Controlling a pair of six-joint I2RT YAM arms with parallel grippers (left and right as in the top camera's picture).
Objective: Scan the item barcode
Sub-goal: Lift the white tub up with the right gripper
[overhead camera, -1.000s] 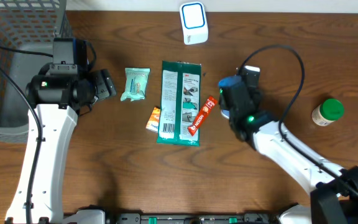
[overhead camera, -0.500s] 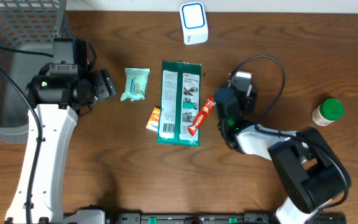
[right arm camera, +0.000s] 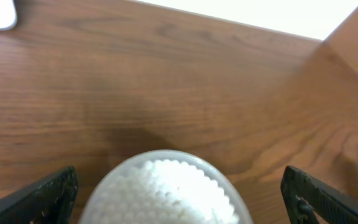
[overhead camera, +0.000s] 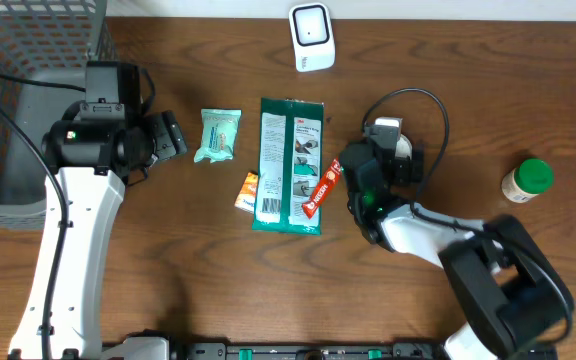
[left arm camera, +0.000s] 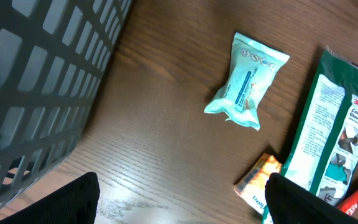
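Now the right gripper (right arm camera: 180, 177) is spread wide around the white-topped item (right arm camera: 166, 194), at 3 o'clock from the green pack (overhead camera: 290, 165). Best to squeeze softly, then turn its barcode toward the scanner (overhead camera: 311, 37) at 11 o'clock.

On my table (overhead camera: 448, 90) the basket (overhead camera: 8, 110) stands at the far left, with my left gripper (overhead camera: 173, 135) just to its right. Next rightward lies the small pouch (overhead camera: 218, 134), then the long flat pack (overhead camera: 290, 165) in the middle. A small packet (overhead camera: 247, 190) touches the pack's near left edge, and a stick packet (overhead camera: 323, 187) lies slanted over its right edge. My right gripper (right arm camera: 179, 199) sits just right of that stick, a round item (right arm camera: 166, 180) between its fingers. The scanner (overhead camera: 312, 37) stands behind the pack, the bottle (overhead camera: 526, 181) far right
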